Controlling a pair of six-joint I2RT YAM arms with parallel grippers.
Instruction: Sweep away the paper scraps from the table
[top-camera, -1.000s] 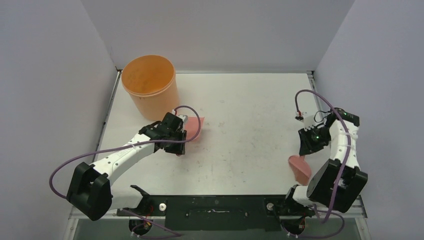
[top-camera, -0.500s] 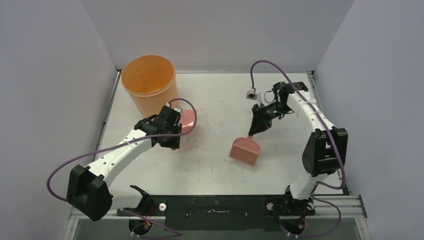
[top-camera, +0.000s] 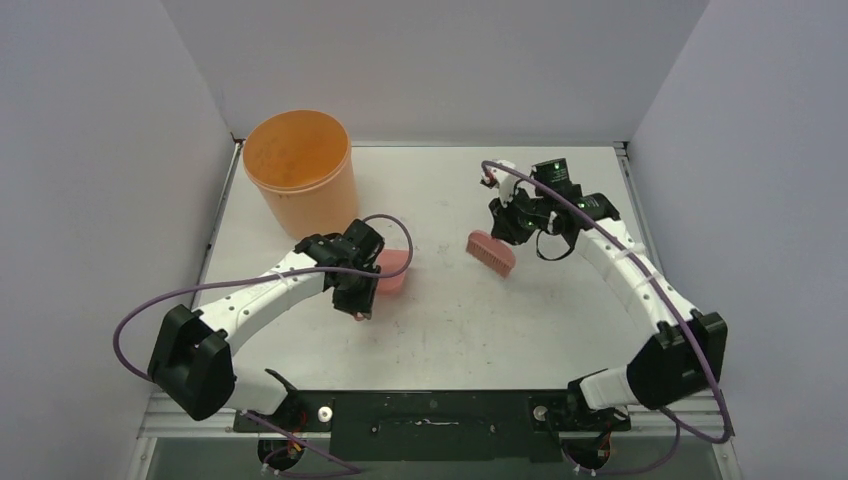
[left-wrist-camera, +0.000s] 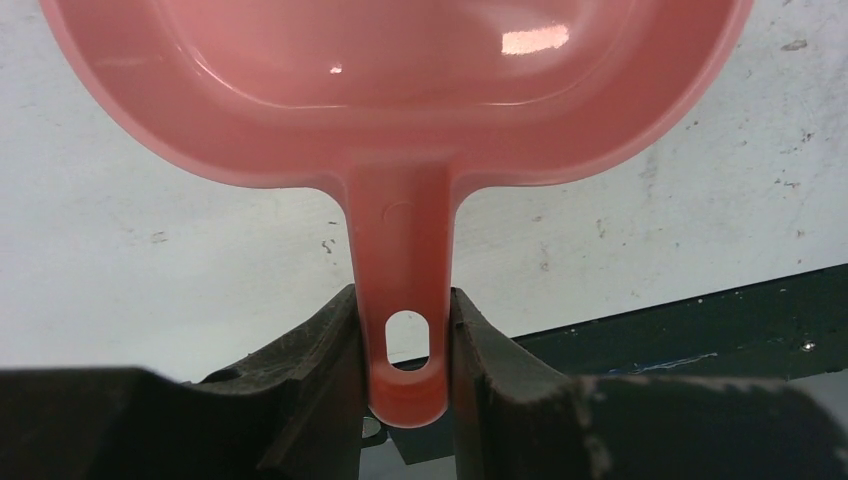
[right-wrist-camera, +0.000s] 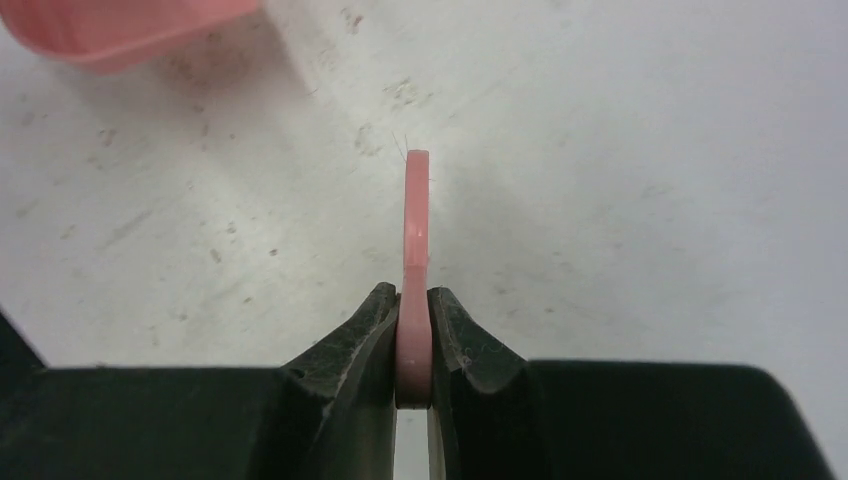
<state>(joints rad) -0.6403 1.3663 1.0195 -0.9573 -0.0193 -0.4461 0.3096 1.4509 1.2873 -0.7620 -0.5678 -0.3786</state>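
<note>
Pink plastic dustpan (left-wrist-camera: 400, 100) sits clamped by its handle in the left claw (left-wrist-camera: 405, 335), over the white desk (top-camera: 450, 320); the right claw (right-wrist-camera: 414, 325) is clamped on the pink hand brush (top-camera: 491, 251). No paper scraps show on the desk. Risk: the thin brush handle could twist under sweeping load.

A pink plastic dustpan (left-wrist-camera: 400, 100) looks smooth and glossy, with bright highlights on its bowl. The pink plastic brush (right-wrist-camera: 415, 230) handle is duller, almost matt. The white table (left-wrist-camera: 150, 250) is matt, flecked with dark scuffs. The black fingers (left-wrist-camera: 310, 380) of the left hand (left-wrist-camera: 402, 325) and right hand (right-wrist-camera: 413, 300) look rough and worn. An orange plastic bucket (top-camera: 300, 175) has a soft sheen. Grey walls (top-camera: 100, 150) are flat matt; the frame (top-camera: 712, 405) looks like bare metal.
</note>
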